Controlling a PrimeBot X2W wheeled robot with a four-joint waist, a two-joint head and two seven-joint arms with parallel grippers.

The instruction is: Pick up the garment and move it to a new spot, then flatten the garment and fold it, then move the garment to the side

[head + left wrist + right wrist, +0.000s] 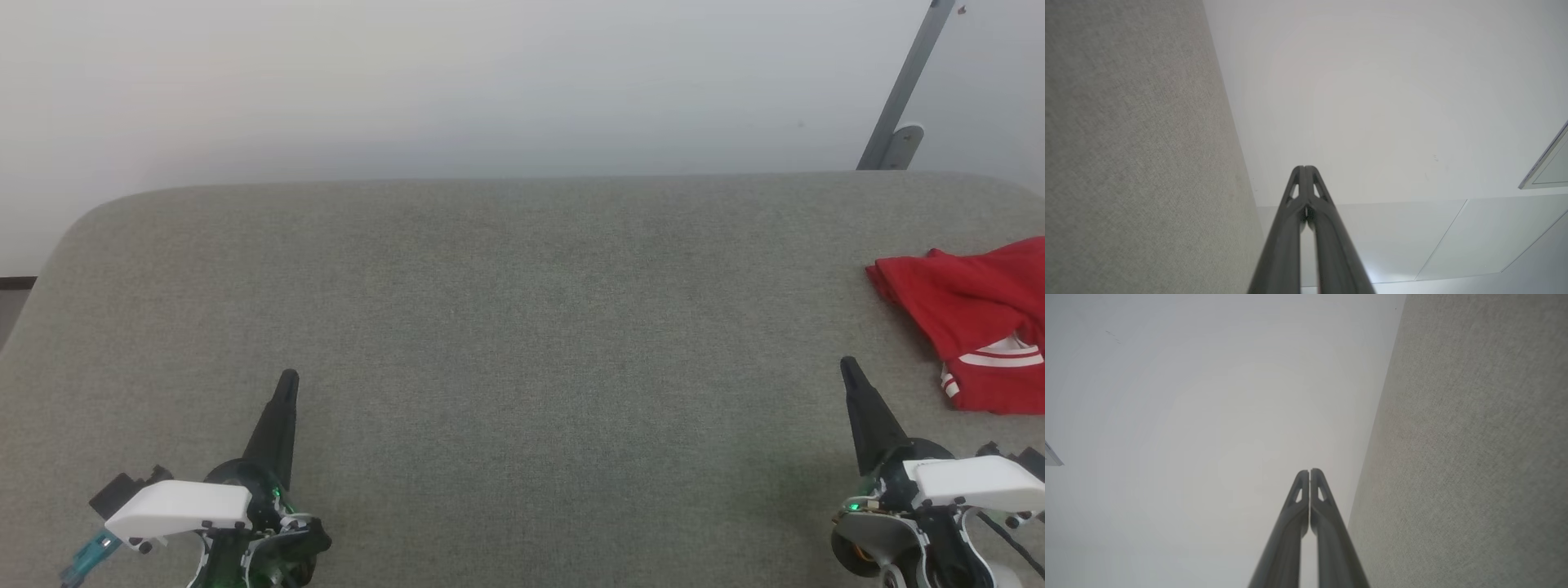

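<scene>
The red garment (976, 318) lies bunched at the right edge of the grey fabric-covered table (506, 327), a red sleeve end with white stripes showing at its near side; part of it runs off the picture. My right gripper (849, 367) sits low at the right, shut and empty, its tip a short way left of the garment and apart from it. At the lower left my left gripper (287, 378) is shut on nothing, far from the garment. The left wrist view shows my left gripper (1305, 167) with tips together, and my right gripper (1309, 471) is likewise closed in the right wrist view.
A pale wall (490, 82) stands behind the table's far edge. A grey metal bar (902, 90) leans at the back right. The table's rounded left corner (73, 229) drops off to the floor.
</scene>
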